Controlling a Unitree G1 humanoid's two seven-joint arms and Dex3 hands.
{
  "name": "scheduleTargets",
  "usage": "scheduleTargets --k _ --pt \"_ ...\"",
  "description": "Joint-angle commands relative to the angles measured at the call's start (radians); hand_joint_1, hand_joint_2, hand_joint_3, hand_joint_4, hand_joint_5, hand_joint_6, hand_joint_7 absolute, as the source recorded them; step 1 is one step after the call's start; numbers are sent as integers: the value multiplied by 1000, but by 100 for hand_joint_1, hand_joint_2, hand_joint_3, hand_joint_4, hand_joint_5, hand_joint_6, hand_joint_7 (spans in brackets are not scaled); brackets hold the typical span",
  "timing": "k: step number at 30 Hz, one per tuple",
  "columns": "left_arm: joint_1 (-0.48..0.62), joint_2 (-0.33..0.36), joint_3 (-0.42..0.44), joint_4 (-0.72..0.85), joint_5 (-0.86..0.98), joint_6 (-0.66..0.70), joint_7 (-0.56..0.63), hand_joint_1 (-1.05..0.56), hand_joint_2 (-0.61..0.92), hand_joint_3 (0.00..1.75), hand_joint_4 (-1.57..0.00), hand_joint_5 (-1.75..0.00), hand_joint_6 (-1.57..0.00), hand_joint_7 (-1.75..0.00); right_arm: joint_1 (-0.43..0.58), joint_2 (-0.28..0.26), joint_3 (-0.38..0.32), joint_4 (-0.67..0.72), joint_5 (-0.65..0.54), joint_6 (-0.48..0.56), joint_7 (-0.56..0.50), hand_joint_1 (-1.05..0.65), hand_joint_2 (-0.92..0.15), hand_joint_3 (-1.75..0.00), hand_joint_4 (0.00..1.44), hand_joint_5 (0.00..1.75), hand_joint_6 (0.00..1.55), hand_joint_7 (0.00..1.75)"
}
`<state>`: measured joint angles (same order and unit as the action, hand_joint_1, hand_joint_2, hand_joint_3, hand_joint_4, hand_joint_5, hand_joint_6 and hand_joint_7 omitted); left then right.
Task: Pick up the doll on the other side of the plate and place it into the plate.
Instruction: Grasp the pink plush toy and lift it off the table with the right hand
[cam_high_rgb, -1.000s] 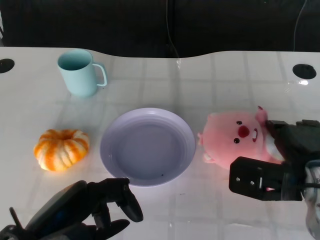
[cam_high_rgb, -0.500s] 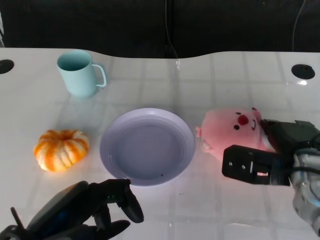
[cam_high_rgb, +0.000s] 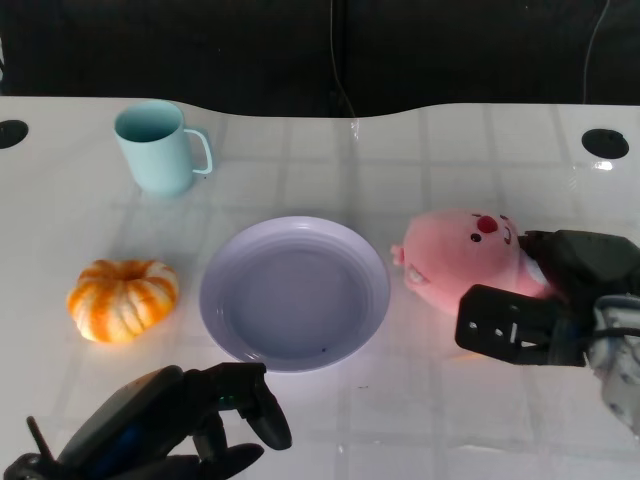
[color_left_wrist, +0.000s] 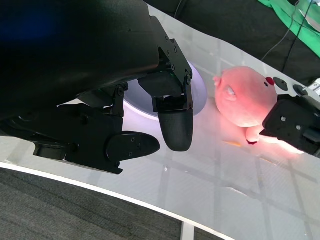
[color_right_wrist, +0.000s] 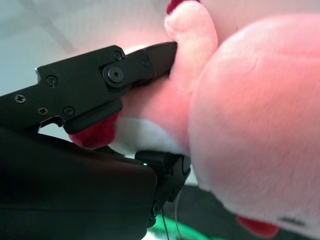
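Doll (cam_high_rgb: 462, 256): pink plush, tilted, just right of the plate, toward the desk's right edge.
Right hand (cam_high_rgb: 540, 300): fingers closing around the doll's body.
Plate (cam_high_rgb: 372, 262): lavender, mid-desk, holding nothing.
Left hand (cam_high_rgb: 195, 420): at the near edge, fingers curled loosely, holding nothing.
Mug (cam_high_rgb: 157, 146): far left.
Pumpkin (cam_high_rgb: 122, 298): left of plate.

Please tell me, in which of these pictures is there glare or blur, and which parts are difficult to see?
Head view: sharp; soft glare on the glossy table, plate clear. Left wrist view: the left hand is a dark mass with little detail; the doll looks overlit. Right wrist view: the doll fills the frame, soft and blurred, the right hand closing on it.
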<state>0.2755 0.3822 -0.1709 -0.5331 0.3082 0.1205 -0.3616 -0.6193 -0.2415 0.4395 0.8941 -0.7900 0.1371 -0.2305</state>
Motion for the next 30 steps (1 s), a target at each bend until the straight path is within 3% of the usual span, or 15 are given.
scheduleTargets --k 1,4,6,7,8,10,11,13,16,17,18,20,24,27,30 --pt "11 5 5 -13 5 -7 10 -14 92 46 -65 -140 -66 -109 24 -32 10 40 11 -61 -59 -28 -91 -6 99 77 121 2" --pt "17 6 11 -14 -3 -12 6 -14 92 47 -65 -143 -66 -110 20 -33 14 54 18 -64 -90 -31 -92 -18 82 121 125 2" --pt "19 7 12 -14 -1 -12 5 -14 91 47 -64 -144 -66 -110 19 -27 6 59 34 -56 -93 -31 -92 -22 81 132 126 2" --pt "21 6 12 -13 0 -12 6 -15 91 47 -64 -144 -66 -111 21 -27 7 61 35 -54 -100 -30 -92 -20 78 150 128 11" --pt "22 7 12 -11 0 -15 7 -14 91 47 -65 -145 -66 -111 21 -28 9 63 34 -52 -106 -30 -92 -21 76 159 105 60" --pt "27 8 13 -6 -1 -26 8 -14 90 48 -65 -146 -66 -111 28 -23 -5 62 50 -49 -131 -29 -92 -20 74 169 82 112" --pt "31 9 15 -7 -3 -29 8 -14 90 48 -65 -147 -66 -112 33 -22 -10 50 55 -39 -134 -30 -92 -21 71 163 77 114" --pt "40 9 19 -14 -8 -32 5 -14 90 48 -64 -149 -65 -111 44 -25 -18 16 66 -23 -138 -30 -92 -24 72 138 82 86" --pt "53 11 26 -31 -10 -23 0 -14 90 49 -64 -150 -65 -112 72 -39 -42 -68 87 -35 -160 -27 -92 -21 81 144 97 68" --pt "54 12 28 -38 -8 -15 -3 -14 90 48 -65 -150 -65 -111 78 -40 -52 -88 93 -36 -162 -26 -91 -24 80 158 97 79" --pt "55 13 30 -42 -8 -12 -5 -15 91 47 -65 -149 -65 -109 84 -42 -61 -106 98 -43 -169 -26 -89 -28 81 166 89 108" --pt "54 14 32 -47 -10 -7 -8 -15 92 45 -65 -148 -66 -107 94 -44 -75 -129 109 -60 -184 -23 -72 -61 87 173 80 143" --pt "52 14 35 -38 -16 -15 -5 -14 92 44 -64 -148 -67 -106 103 -43 -102 -166 129 -86 -204 -26 -54 -96 85 175 76 158" --pt "52 11 31 -31 -16 -19 -2 -13 92 45 -64 -149 -67 -106 110 -38 -114 -193 144 -94 -207 -25 -48 -110 85 174 81 147" --pt "50 12 28 -24 -13 -30 1 -13 92 45 -64 -150 -66 -106 116 -28 -136 -230 167 -111 -214 -24 -40 -126 90 175 78 165"
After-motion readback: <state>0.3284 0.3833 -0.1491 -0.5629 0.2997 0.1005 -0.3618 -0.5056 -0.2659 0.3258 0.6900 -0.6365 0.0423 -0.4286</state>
